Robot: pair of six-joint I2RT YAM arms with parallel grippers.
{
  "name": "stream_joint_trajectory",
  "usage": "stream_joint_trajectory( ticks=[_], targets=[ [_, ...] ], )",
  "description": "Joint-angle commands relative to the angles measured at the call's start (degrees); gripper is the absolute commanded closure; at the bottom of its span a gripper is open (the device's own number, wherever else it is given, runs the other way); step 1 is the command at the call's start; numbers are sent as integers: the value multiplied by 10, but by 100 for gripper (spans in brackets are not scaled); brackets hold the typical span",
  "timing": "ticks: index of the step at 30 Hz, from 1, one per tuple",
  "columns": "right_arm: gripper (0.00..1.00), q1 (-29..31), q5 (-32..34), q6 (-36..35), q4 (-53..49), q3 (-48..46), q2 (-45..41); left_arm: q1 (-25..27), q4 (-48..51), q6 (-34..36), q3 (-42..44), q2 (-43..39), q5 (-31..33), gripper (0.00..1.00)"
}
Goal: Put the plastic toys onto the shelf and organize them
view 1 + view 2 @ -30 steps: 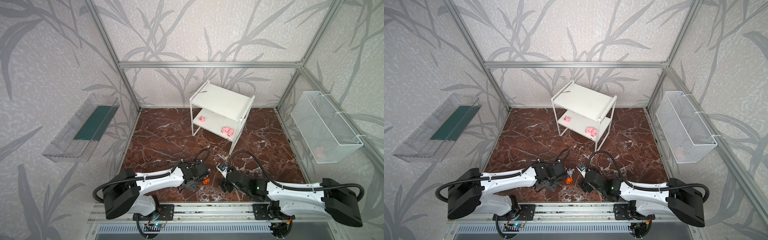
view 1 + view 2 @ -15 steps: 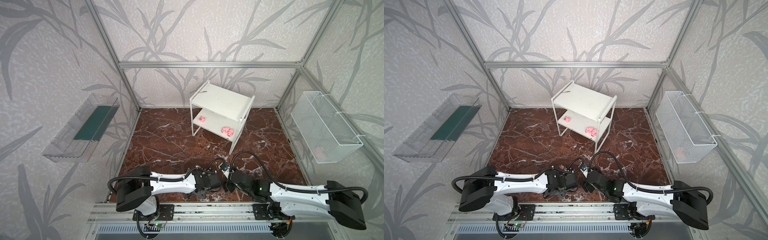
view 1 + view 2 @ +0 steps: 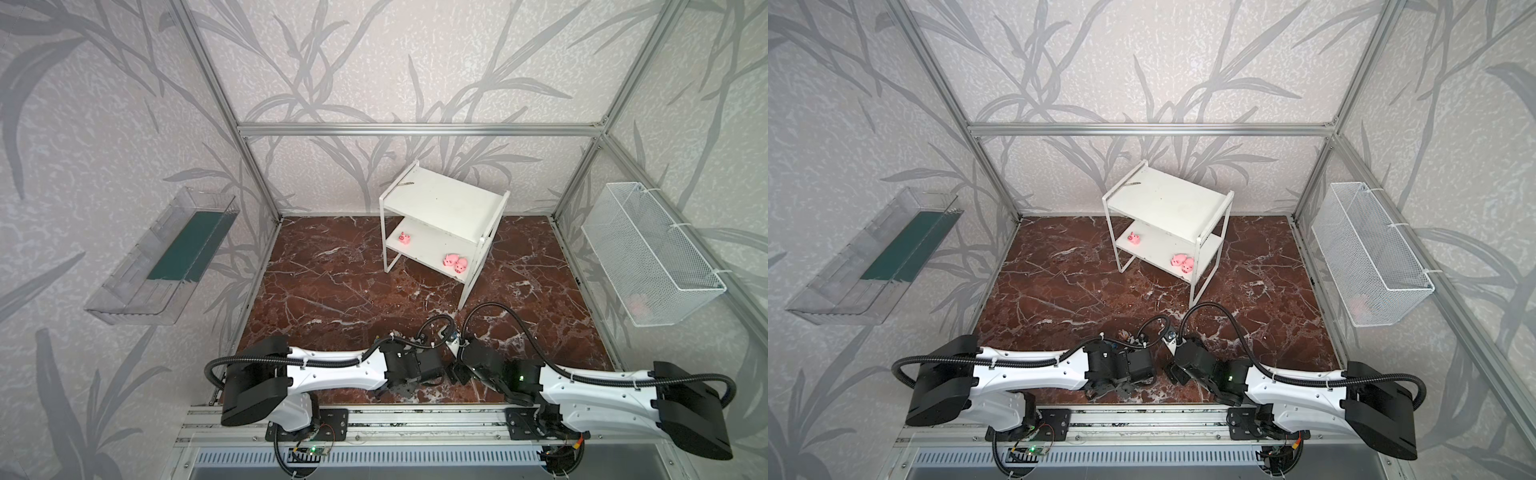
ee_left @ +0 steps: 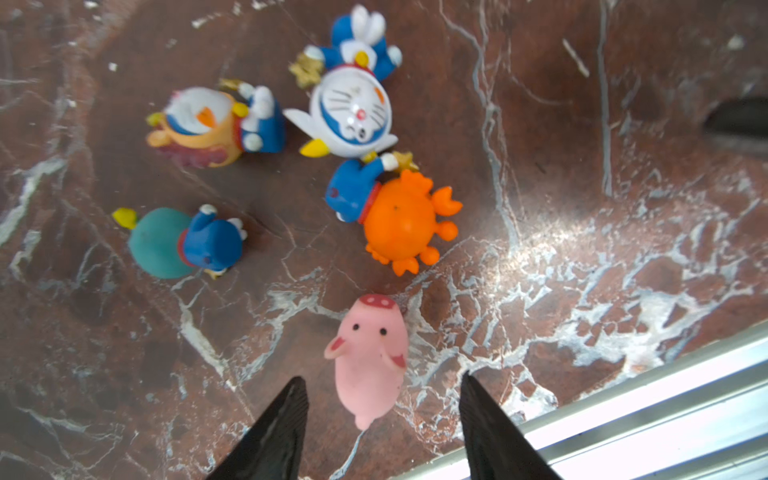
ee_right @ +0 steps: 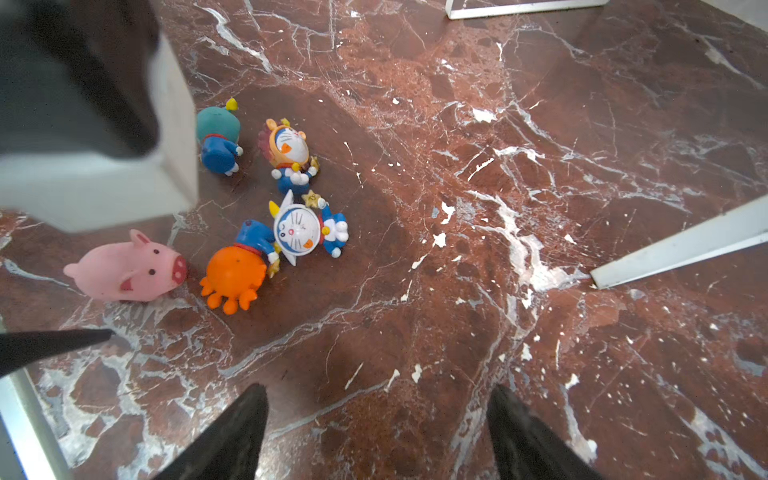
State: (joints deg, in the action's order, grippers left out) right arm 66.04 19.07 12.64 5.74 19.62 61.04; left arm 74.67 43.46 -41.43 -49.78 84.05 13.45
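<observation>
The white shelf (image 3: pixel 440 205) (image 3: pixel 1167 203) stands at the back, and three pink pigs (image 3: pixel 449 260) (image 3: pixel 1178 260) rest on its lower board. In the left wrist view a fourth pig (image 4: pixel 370 357) lies on the marble floor. My left gripper (image 4: pixel 381 376) is open, its fingers either side of the pig's rear without touching it. Beyond the pig lie the orange (image 4: pixel 399 220), white-gold (image 4: pixel 353 108), light-orange (image 4: pixel 208 124) and teal (image 4: pixel 174 243) figurines. My right gripper (image 5: pixel 377 387) is open and empty over bare floor beside the same group (image 5: pixel 299 228). In both top views the arms hide these floor toys.
A clear plastic tray (image 3: pixel 166 257) hangs on the left wall. A white wire basket (image 3: pixel 652 257) on the right wall holds something pink (image 3: pixel 638 305). The aluminium front rail (image 4: pixel 644 395) runs close to the pig. A shelf leg (image 5: pixel 681 245) stands to the right gripper's side.
My left gripper has slid right along the front edge toward the right gripper and gone from shut to open. The orange figurine is now hidden under the arms. The right arm barely moved.
</observation>
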Motion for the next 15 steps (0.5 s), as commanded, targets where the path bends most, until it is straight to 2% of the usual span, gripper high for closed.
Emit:
stream_joint_trajectory(
  ticks=[1,7,15],
  targets=[
    [16,-1,9,5,3,-3,-3,2,29,-28,-7,4,29,38],
    [16,-2,7,5,2,-4,-1,2,45,-45,0,33,31,36],
    [16,-2,6,5,8,-3,3,1,50,-47,23,28,24,36]
  ],
)
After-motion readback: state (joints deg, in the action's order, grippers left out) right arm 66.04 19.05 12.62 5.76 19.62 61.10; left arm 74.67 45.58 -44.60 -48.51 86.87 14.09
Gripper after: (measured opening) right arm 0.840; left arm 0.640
